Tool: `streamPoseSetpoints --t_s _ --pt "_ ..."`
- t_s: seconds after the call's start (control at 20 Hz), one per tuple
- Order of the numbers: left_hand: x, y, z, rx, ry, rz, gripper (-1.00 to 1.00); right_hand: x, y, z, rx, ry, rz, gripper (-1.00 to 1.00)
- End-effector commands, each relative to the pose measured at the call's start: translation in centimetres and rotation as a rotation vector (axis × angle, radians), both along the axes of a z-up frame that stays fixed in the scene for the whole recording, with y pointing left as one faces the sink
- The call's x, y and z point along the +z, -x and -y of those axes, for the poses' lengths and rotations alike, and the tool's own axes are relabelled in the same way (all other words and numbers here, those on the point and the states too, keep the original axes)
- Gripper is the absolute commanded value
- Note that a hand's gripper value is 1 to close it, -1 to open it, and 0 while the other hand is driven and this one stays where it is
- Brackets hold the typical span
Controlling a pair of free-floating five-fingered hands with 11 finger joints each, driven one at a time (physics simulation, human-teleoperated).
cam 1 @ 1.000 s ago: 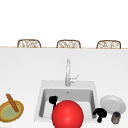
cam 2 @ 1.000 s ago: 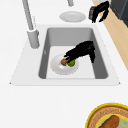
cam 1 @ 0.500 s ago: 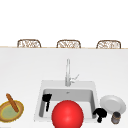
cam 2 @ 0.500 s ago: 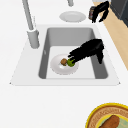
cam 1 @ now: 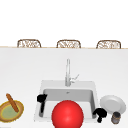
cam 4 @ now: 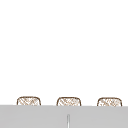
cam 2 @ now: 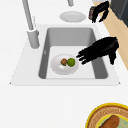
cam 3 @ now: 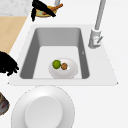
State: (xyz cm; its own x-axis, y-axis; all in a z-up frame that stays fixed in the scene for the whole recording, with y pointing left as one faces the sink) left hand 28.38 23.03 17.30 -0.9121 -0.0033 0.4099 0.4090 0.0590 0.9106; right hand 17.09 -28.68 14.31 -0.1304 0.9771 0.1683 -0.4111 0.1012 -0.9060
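Note:
My left hand (cam 2: pixel 100 51) hangs over the front side of the sink (cam 2: pixel 65 81), fingers fairly straight and pointing at a green lime (cam 2: pixel 71 62). The lime lies beside a small brown round thing (cam 2: pixel 64 61) on a white plate (cam 2: pixel 57 68) on the sink floor. The fingertips stop well short of the lime and hold nothing. In the front view this left hand (cam 1: pixel 42 98) is at the sink's left edge. My right hand (cam 1: pixel 100 113) floats at the sink's front right corner, fingers curled on nothing, next to a dark jar (cam 1: pixel 115 117).
A second white plate (cam 1: pixel 113 103) lies on the counter right of the sink. A yellow bowl (cam 1: pixel 11 110) with a brown stick-like thing stands at the left. The faucet (cam 1: pixel 67 72) rises behind the basin. A big red ball (cam 1: pixel 67 115) covers the sink's front.
My left hand has drawn back from over the lime toward the sink's front side. The lime and the brown thing stay on the plate. The right hand has not moved.

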Motion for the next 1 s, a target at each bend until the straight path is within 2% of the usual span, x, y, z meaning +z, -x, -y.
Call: streamPoseSetpoints --t_s 0.0,0.1,0.2,0.3,0.45,0.55,0.7,0.75,0.85,0.95 --pt "1.3 1.8 -0.9 0.019 0.01 0.0 -1.0 0.0 0.0 0.0 0.0 0.0 0.0 0.0" --pt "1.5 3.5 -1.1 0.027 0.009 0.0 -1.0 0.0 0.0 0.0 0.0 0.0 0.0 0.0" --pt "1.7 4.8 -1.0 0.023 0.004 0.018 -1.0 0.0 0.0 0.0 0.0 0.0 0.0 0.0" --pt "2.1 5.1 -1.6 0.014 0.016 0.017 -1.0 0.0 0.0 0.0 0.0 0.0 0.0 0.0" --pt "2.4 5.8 -1.6 0.007 0.005 0.008 -1.0 0.0 0.0 0.0 0.0 0.0 0.0 0.0" --pt "2.8 6.0 -2.2 0.004 0.016 0.001 -1.0 0.0 0.0 0.0 0.0 0.0 0.0 0.0" --pt "3.7 6.2 -2.3 0.01 0.001 -0.002 -1.0 0.0 0.0 0.0 0.0 0.0 0.0 0.0" --pt "3.8 6.2 -2.8 0.011 0.006 -0.017 -1.0 0.0 0.0 0.0 0.0 0.0 0.0 0.0" --pt "4.2 6.6 -3.0 0.006 0.002 -0.014 -1.0 0.0 0.0 0.0 0.0 0.0 0.0 0.0" --pt "5.5 6.7 -3.1 0.007 0.0 -0.03 -1.0 0.0 0.0 0.0 0.0 0.0 0.0 0.0"
